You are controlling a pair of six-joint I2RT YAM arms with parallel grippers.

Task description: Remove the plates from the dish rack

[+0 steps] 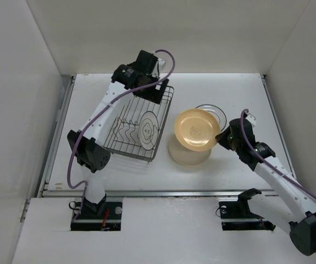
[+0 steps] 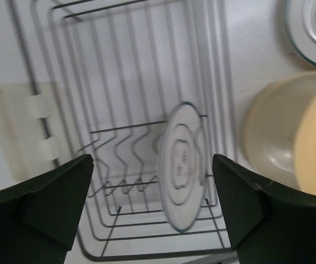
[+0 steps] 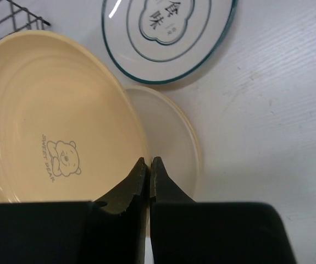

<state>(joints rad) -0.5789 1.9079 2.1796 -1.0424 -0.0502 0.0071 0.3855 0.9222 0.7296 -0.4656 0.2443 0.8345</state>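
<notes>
While the right gripper [image 3: 149,162] is clamped on the rim of the yellow plate [image 3: 53,126], it holds it just over a cream plate [image 1: 189,157] on the table [image 1: 240,99], probably to stack it beside the white plate [image 3: 168,33]. The left gripper [image 2: 152,159], fingers wide apart, hovers above the rack [image 1: 126,149], lined up with the one upright plate [image 2: 182,165] in its slots.

Printed in small grey capitals on the round yellow-tan plate [image 3: 53,110], beside a little bear drawing [image 3: 65,155]: "SWEET BEAR", second word hard to make out. Inside a cloud outline on the round white dark-rimmed plate [image 3: 168,52]: Chinese characters 食味, cropped above. On the upright white plate [image 2: 182,165]: a centre mark, too blurred to read.
</notes>
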